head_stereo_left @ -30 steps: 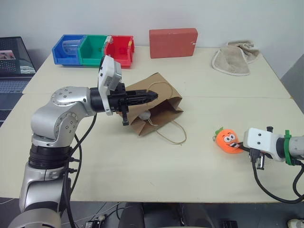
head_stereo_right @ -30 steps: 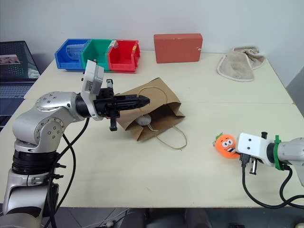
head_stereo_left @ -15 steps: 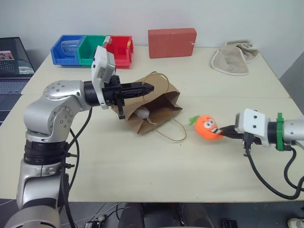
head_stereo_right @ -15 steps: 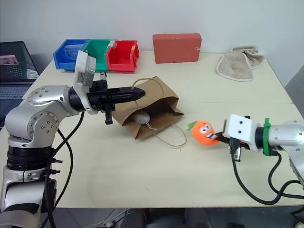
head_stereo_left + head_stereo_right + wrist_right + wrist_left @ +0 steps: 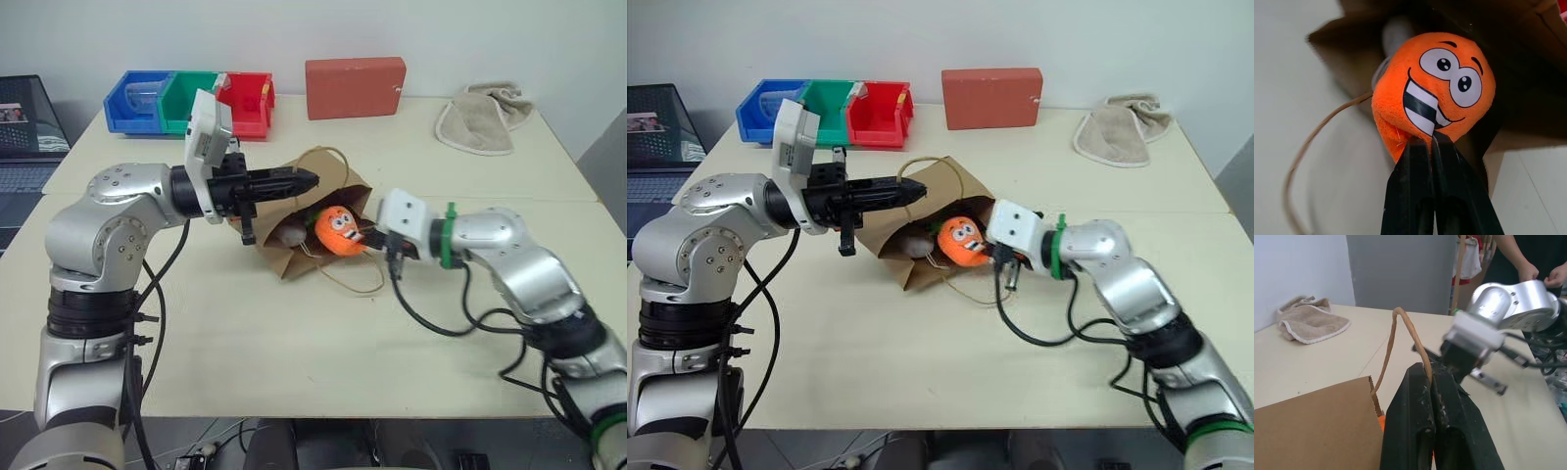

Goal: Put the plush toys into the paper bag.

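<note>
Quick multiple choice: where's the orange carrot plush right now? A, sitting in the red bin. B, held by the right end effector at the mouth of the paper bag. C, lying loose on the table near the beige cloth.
B: the right end effector pinches the carrot plush at the paper bag's open mouth.

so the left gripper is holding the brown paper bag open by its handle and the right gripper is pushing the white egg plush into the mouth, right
Not quite: the toy in the right gripper is the orange carrot plush with the grinning face, as the right wrist view shows. The white egg plush already lies inside. The rest holds: the left gripper pinches the twisted-paper loop handle of the brown paper bag.
</note>
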### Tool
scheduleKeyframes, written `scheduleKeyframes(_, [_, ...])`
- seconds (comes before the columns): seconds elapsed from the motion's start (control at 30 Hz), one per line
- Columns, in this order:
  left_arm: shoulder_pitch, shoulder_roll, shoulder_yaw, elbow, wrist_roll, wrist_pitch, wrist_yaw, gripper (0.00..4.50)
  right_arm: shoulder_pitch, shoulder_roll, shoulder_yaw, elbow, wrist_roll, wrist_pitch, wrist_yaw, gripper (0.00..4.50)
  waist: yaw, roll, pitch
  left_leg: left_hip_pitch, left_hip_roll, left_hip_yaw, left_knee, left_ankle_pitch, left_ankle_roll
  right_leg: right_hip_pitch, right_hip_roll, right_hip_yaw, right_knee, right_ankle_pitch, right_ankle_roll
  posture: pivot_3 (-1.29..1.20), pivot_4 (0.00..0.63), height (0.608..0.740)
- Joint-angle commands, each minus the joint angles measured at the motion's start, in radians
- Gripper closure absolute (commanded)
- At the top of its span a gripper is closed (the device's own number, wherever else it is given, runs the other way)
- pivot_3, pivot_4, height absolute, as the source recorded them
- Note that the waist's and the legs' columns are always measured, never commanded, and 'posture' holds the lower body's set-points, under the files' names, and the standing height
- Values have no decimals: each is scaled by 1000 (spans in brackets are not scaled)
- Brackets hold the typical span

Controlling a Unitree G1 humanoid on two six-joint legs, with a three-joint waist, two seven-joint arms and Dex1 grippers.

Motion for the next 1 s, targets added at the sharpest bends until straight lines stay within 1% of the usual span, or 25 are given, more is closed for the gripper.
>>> scheduleKeyframes(0.03, [-1, 12, 29, -43, -33, 11, -1, 4500, -78, 86, 1, 102, -56, -29, -71, 4479, -1, 0, 0, 0, 0, 0, 0, 1, -1, 0, 0, 0, 0, 0, 0, 0, 150, 740])
scheduleKeyframes(0.1, [1, 9, 30, -45, -37, 15, 3, 4500, -107, 135, -1, 152, -72, -32, -93, 4479, -2, 0, 0, -1, 0, 0, -1, 1, -2, -1, 0, 0, 1, 0, 0, 0, 150, 740])
scheduleKeyframes(0.17, [3, 7, 26, -46, -37, 14, 6, 4500, -136, 148, 37, 193, -167, -18, -155, 4479, -2, 0, 0, -1, 0, 0, -1, 1, -2, -2, 0, 0, 1, 0, 0, 0, 150, 740])
scheduleKeyframes(0.23, [4, 4, 24, -46, -39, 15, 7, 4500, -145, 190, 13, 233, -155, -44, -170, 4479, 0, 0, 0, -2, 0, 0, -1, 1, -3, -3, 0, 0, 1, 0, 0, 0, 150, 740])
scheduleKeyframes(0.33, [3, 2, 24, -39, -35, 12, 10, 4500, -135, 216, -11, 240, -149, -67, -178, 3886, -1, 0, 0, -2, 0, 0, -1, 1, -3, -2, 0, 0, 1, 0, 0, 0, 150, 740])
scheduleKeyframes(0.5, [0, -3, 18, -20, -12, -4, 24, 4500, -95, 204, -28, 131, -131, -32, -142, 2015, -1, 0, 0, -2, 0, 0, -1, 1, -2, -3, 0, 0, 1, 0, 0, 0, 150, 740])
scheduleKeyframes(0.53, [-2, -6, 15, -14, -5, -9, 28, 4500, -86, 196, -37, 95, -122, -18, -131, 1731, -1, 0, 0, -2, 0, 0, -1, 1, -2, -3, 0, -1, 1, 0, 0, 0, 150, 740])
scheduleKeyframes(0.57, [-2, -8, 11, -10, 0, -14, 29, 4500, -78, 187, -48, 58, -113, -6, -120, 1282, -1, 0, 0, -2, 0, 0, -1, 1, -2, -3, 0, -1, 1, 0, 0, 0, 150, 740])
scheduleKeyframes(0.67, [-1, -12, 7, -9, 8, -19, 30, 4500, -59, 161, -66, -31, -82, 30, -85, 160, -1, 0, 0, -2, 0, 0, -1, 1, -2, -3, 0, -1, 2, 0, 0, 0, 150, 740])
scheduleKeyframes(0.7, [-4, -16, 5, -5, 11, -22, 31, 4500, -44, 136, -84, -97, -49, 58, -52, 45, 0, 0, 0, -2, 0, 0, -1, 1, -2, -3, 0, 0, 2, 0, 0, 0, 150, 740])
scheduleKeyframes(0.8, [-13, -23, 1, 5, 21, -30, 35, 4500, 30, 31, -160, -294, 77, 158, 62, 45, 7, 0, 0, -2, 0, -1, -1, 1, -2, -3, 0, -1, 1, 0, 0, 0, 150, 740])
scheduleKeyframes(0.87, [-15, -25, 1, 6, 23, -30, 35, 4500, 90, -38, -205, -375, 138, 181, 110, 45, 7, 0, 0, -3, 0, -1, -1, 0, -1, -2, 0, -1, 0, 0, 0, 0, 150, 740])
scheduleKeyframes(0.97, [-16, -25, 3, 5, 25, -30, 35, 4500, 171, -118, -244, -447, 194, 199, 142, 45, 7, 0, 0, -2, 0, -1, -1, 0, 1, -2, 0, -1, 0, 0, 0, 0, 150, 740])
scheduleKeyframes(1.0, [-16, -25, 4, 4, 25, -30, 36, 4500, 198, -125, -254, -451, 195, 204, 124, 45, 6, 0, 0, -2, 0, -1, -1, 0, 1, -2, 0, -1, 1, 0, 0, 0, 150, 740])
